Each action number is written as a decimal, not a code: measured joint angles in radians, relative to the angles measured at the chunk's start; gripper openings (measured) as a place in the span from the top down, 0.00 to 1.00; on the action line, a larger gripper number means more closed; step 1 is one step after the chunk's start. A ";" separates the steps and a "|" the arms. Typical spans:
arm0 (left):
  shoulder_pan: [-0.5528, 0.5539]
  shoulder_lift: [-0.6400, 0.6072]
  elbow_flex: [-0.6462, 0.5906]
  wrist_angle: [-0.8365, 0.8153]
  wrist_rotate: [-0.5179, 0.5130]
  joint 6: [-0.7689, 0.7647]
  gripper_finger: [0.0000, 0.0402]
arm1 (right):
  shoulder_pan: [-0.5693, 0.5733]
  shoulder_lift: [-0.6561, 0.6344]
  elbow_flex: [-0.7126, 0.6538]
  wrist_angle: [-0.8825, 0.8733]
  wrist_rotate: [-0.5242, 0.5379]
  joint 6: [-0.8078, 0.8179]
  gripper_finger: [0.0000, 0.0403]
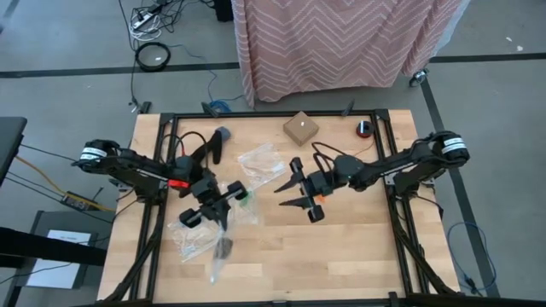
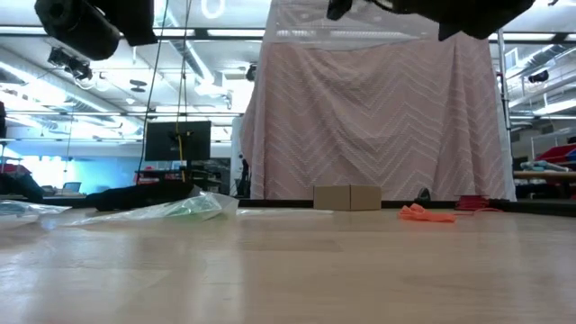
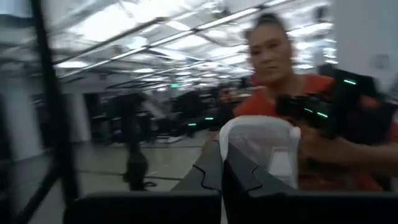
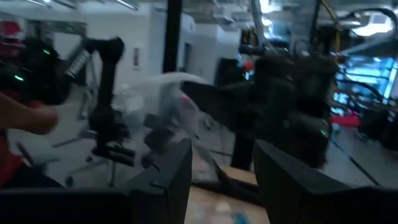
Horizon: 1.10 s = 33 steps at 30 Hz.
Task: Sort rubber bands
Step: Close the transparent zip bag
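From where I stand the sorting looks well along: both arms are lifted off the counter (image 1: pixel 341 247) and the left one carries a clear bag, though whether there are bands in it I cannot make out. The left tool (image 1: pixel 224 207) hangs over the left-middle of the counter with its fingers (image 3: pixel 211 171) pressed together, and in its wrist view a pale, translucent piece of bag sticks up from between them. The right tool (image 1: pixel 294 193) hovers near the middle, its fingers (image 4: pixel 171 174) spread and nothing between them. A heap of orange rubber bands (image 2: pixel 427 213) lies loose on the wood, ungathered. Clear zip bags (image 1: pixel 260 162) are scattered about the left and centre; one (image 2: pixel 175 208) shows a green tint inside, perhaps green bands already bagged. A small cardboard box (image 1: pixel 301 128) sits at the far edge. I judge most of the job is done
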State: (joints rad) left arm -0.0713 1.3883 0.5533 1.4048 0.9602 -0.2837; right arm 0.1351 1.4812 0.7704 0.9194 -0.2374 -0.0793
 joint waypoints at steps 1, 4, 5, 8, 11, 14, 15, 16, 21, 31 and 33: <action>0.006 0.000 0.000 -0.018 -0.034 -0.002 1.00 | 0.015 -0.003 0.000 0.001 -0.003 -0.002 0.61; 0.034 0.000 0.000 -0.093 -0.163 0.015 1.00 | 0.074 -0.005 0.000 0.002 0.059 -0.070 0.61; 0.043 0.000 0.000 -0.124 -0.233 0.020 1.00 | 0.098 -0.005 0.000 -0.002 0.116 -0.108 0.61; 0.068 0.000 0.000 -0.234 -0.460 0.045 1.00 | 0.177 -0.005 0.000 -0.005 0.374 -0.262 0.61; 0.087 0.000 -0.001 -0.264 -0.583 0.067 1.00 | 0.256 -0.010 0.000 -0.004 0.657 -0.383 0.61; 0.095 0.000 -0.001 -0.246 -0.606 0.070 1.00 | 0.315 -0.028 0.000 -0.007 0.831 -0.424 0.61; 0.097 0.000 -0.001 -0.237 -0.612 0.070 1.00 | 0.333 -0.036 0.000 -0.019 0.867 -0.431 0.61; 0.100 0.000 -0.001 -0.233 -0.619 0.070 1.00 | 0.351 -0.044 0.000 -0.030 0.906 -0.438 0.61; 0.125 -0.001 -0.001 -0.231 -0.628 0.049 1.00 | 0.462 -0.108 0.000 -0.089 1.246 -0.529 0.60; 0.138 -0.001 -0.001 -0.229 -0.788 0.046 1.00 | 0.644 -0.160 0.000 -0.105 1.492 -0.447 0.58; 0.138 -0.001 -0.001 -0.229 -0.836 0.047 1.00 | 0.649 -0.146 0.000 -0.115 1.491 -0.423 0.58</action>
State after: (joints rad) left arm 0.0662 1.3876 0.5522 1.1755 0.1246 -0.2369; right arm 0.7837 1.3356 0.7704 0.8040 1.2536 -0.5019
